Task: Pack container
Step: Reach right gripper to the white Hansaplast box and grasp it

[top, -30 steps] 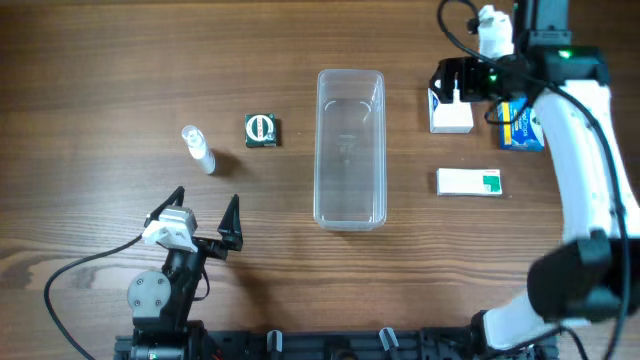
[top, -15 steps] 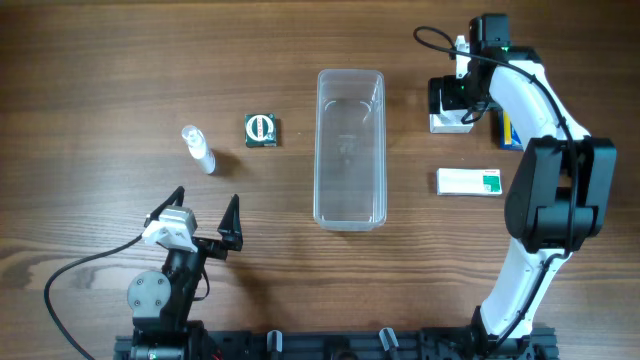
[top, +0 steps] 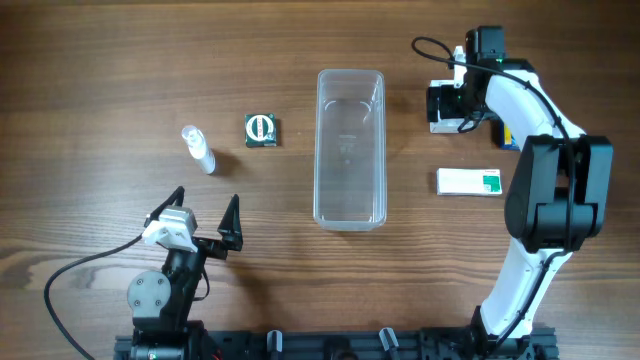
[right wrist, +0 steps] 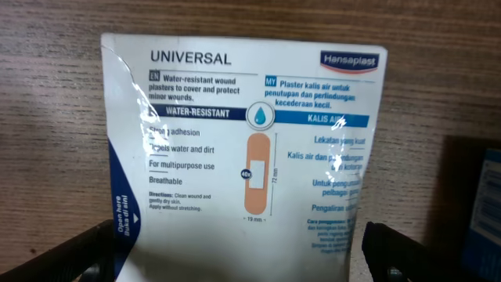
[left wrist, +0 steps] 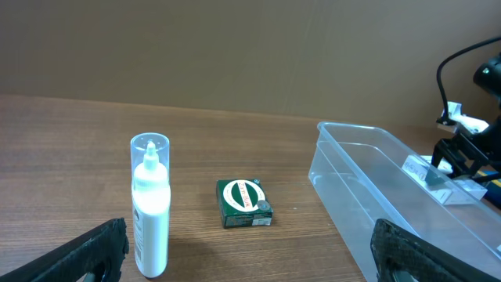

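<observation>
Overhead first: container (top: 350,148) lies mid-table, long axis running away from the arm bases, and we see nothing in it. Right gripper (top: 447,102) hangs over a white plaster pack (top: 450,124) just right of the container's far end; a blue box (top: 511,136) and a white-and-green box (top: 469,181) lie nearby. Left gripper (top: 205,205) sits near its base, jaws spread wide, holding nothing, with a small bottle (top: 198,149) and a green box (top: 262,130) between it and the far edge. Left wrist view: bottle and green box ahead, the container's clear wall (left wrist: 368,196) to the right, dark fingertips (left wrist: 98,251) at the frame corners. Right wrist view: the pack's printed face (right wrist: 246,149) fills the frame, with a fingertip (right wrist: 86,254) on either side of it, jaws wide; we cannot tell whether they touch it. We judge the container light, thin-walled and slick, likely to skid when nudged. If it needs steadying, pinch a long wall at the rim.
</observation>
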You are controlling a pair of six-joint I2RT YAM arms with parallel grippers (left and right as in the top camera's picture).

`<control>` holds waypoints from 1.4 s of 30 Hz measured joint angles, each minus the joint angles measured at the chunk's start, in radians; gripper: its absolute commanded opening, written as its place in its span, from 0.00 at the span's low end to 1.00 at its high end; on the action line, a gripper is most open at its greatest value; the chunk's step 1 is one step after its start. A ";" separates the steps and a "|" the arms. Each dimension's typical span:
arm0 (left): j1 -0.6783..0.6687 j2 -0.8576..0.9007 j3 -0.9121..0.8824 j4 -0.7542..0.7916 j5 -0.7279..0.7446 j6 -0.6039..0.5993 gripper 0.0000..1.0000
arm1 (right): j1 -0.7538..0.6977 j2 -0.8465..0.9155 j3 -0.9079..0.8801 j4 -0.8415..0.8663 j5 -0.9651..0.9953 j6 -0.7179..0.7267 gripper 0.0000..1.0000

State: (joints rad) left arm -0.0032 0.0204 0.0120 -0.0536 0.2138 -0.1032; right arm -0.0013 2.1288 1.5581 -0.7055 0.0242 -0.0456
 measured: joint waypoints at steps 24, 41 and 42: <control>0.000 0.000 0.000 0.000 0.000 0.000 1.00 | 0.000 -0.034 0.000 -0.056 0.000 0.079 0.82; 0.000 0.000 0.000 0.000 0.000 0.000 1.00 | 0.038 -0.154 -0.010 -0.105 0.038 0.172 0.99; 0.000 0.000 0.000 0.000 0.000 0.000 1.00 | 0.038 -0.121 -0.010 -0.102 0.048 0.171 1.00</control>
State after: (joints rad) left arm -0.0032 0.0204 0.0120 -0.0536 0.2138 -0.1032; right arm 0.0364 2.0075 1.5486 -0.8074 0.0727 0.1253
